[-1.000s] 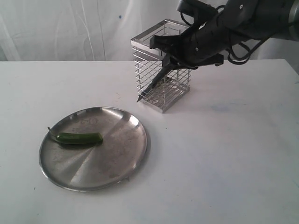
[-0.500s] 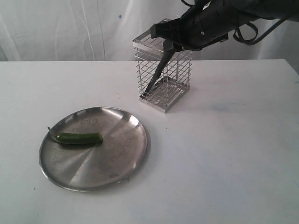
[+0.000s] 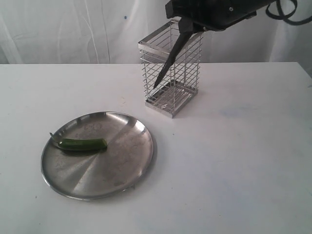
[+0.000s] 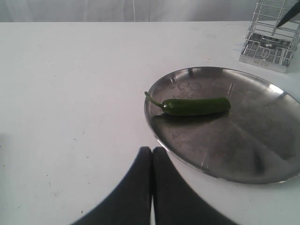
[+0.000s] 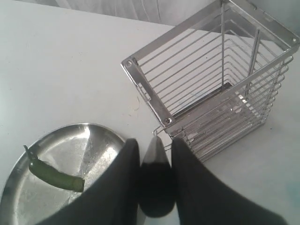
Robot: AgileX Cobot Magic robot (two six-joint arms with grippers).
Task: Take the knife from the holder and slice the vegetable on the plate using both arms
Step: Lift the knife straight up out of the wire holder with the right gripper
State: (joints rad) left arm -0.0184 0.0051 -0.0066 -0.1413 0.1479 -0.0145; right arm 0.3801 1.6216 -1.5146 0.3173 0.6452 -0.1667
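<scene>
Your right gripper [image 3: 187,23] is clamped on the knife [image 3: 169,62] handle. The blade slants tip-down across the holder's [image 3: 191,73] near face, and the wrist view shows the basket empty, so the knife is out. You cannot tell whether the tip touches the wires. If it snags the grid on the way over, the holder may tip or drag, or the blade may twist in the grip. The pepper [image 3: 80,144] lies with one end cut off and unpinned on the plate [image 3: 124,161]. It can roll under the blade unless your left gripper [image 4: 152,157], fingers pressed together and empty beside the plate, steadies it. The table [image 3: 243,161] is plain white, with a white curtain [image 3: 73,29] behind.
</scene>
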